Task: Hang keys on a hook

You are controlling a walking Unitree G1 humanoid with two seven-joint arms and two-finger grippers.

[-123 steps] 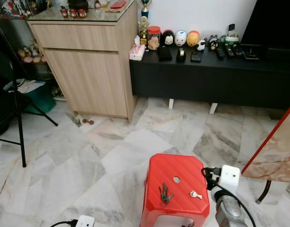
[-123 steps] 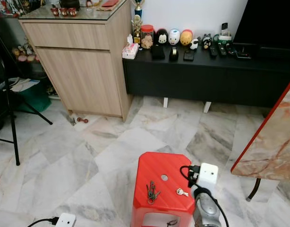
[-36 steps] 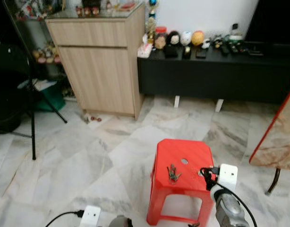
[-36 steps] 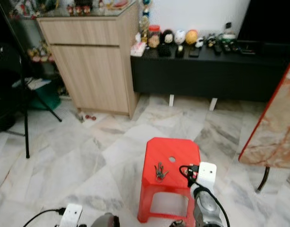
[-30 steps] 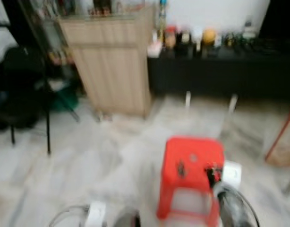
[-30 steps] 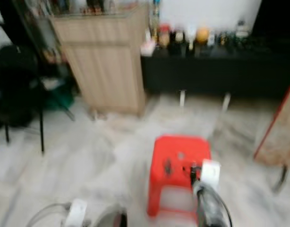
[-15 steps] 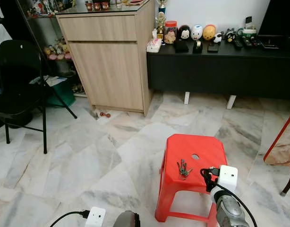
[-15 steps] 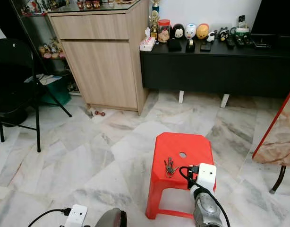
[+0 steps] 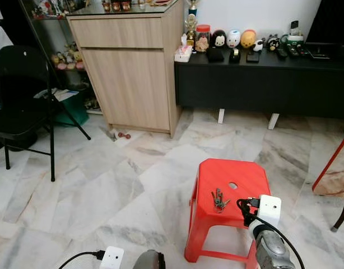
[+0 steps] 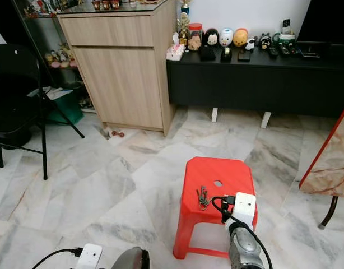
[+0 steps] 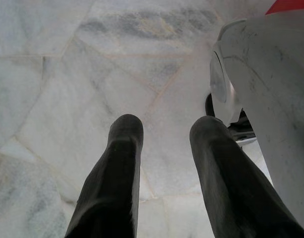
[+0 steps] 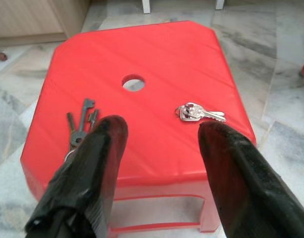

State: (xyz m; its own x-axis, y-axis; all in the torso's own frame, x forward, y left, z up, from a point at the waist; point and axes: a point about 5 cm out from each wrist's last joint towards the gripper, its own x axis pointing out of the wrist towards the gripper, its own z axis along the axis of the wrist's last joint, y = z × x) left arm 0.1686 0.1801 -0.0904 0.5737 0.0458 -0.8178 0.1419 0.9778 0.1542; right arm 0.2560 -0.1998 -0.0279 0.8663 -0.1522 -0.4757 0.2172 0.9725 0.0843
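Left gripper (image 11: 164, 148) hangs idle near the marble floor (image 9: 93, 185), its two black fingers parted and holding nothing. On the red stool (image 12: 157, 59), going left to right, a dark bunch of keys (image 12: 78, 126) lies near the left edge, a round hole (image 12: 133, 82) sits toward the middle, and a small silver key set (image 12: 199, 113) lies toward the right edge. Right gripper (image 12: 159, 141) is poised before the front edge of the stool, fingers spread wide and empty; in its wrist view the dark bunch sits just beside the one finger and the silver set just beside the other, neither touched. Judgement: the step in hand is the pickup, not yet begun. To do it well, the gripper should commit to one key set, centre both fingers over it, descend square to the seat, and close on the ring rather than a loose blade, since flat keys on smooth plastic are likely to slide. No hook is identifiable in these views.
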